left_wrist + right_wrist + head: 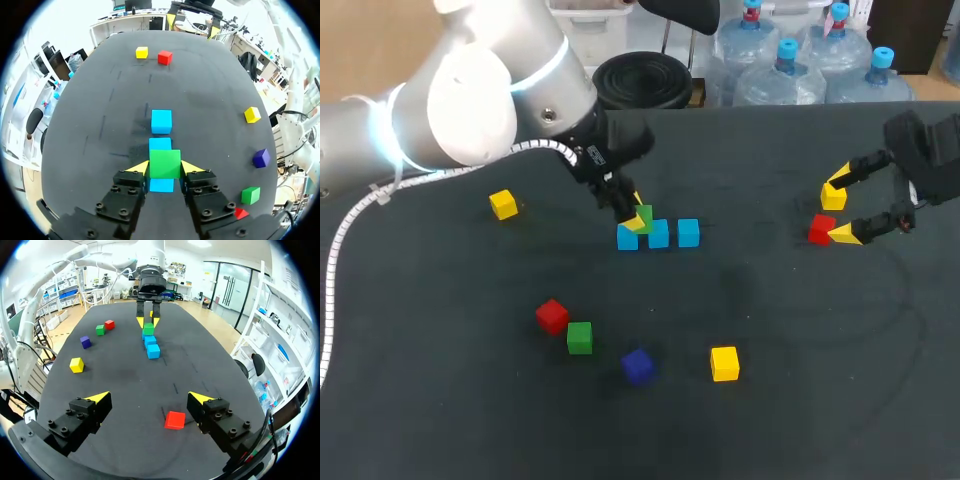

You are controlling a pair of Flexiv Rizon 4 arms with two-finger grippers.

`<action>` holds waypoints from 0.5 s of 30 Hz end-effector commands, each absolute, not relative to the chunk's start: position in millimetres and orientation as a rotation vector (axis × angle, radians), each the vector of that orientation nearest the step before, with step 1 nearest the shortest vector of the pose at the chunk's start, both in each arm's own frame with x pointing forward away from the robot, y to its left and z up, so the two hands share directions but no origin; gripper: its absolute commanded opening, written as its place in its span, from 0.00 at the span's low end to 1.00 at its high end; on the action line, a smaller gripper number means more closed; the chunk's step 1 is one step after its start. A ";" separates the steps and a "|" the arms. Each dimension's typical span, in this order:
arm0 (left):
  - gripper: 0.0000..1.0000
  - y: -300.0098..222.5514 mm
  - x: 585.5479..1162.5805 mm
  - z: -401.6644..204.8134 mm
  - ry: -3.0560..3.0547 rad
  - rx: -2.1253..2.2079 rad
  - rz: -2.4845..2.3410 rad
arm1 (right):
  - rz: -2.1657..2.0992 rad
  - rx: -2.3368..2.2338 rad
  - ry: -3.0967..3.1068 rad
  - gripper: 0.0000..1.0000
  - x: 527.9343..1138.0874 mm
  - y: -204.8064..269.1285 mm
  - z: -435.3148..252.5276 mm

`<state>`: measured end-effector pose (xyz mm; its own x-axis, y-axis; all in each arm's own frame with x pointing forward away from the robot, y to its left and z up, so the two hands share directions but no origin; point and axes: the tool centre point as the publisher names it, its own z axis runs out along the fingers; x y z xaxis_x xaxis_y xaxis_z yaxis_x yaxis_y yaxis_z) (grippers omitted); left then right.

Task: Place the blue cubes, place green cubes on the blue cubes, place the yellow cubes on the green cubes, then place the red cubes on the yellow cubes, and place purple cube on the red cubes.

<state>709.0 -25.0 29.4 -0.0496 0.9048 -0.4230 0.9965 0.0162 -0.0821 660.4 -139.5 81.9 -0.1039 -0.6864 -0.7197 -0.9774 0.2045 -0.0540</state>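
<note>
Left wrist view: your left gripper (165, 167) clenches the green cube (165, 162) above the blue cubes (161, 121). It's likely light and rigid; pinch opposite flat faces.

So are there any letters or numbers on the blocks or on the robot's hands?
None that can be read. The green cube held in the left gripper, the blue cubes and the red cube near the right gripper all have plain faces. The table shows no writing either.
</note>
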 end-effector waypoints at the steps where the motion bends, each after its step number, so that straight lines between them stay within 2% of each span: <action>1: 0.00 -25.5 710.3 29.6 2.047 1.977 -0.527 | 0.598 -1.546 1.860 1.00 660.2 -139.5 82.1; 15: 0.00 -24.9 710.7 28.7 2.052 1.978 -0.525 | 0.598 -1.546 1.860 1.00 660.2 -139.5 82.1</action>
<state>708.9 -24.0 28.8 -0.0520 0.9067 -0.4186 0.9962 0.0178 -0.0854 660.4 -139.5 81.9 -0.1039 -0.6864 -0.7197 -0.9774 0.2045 -0.0540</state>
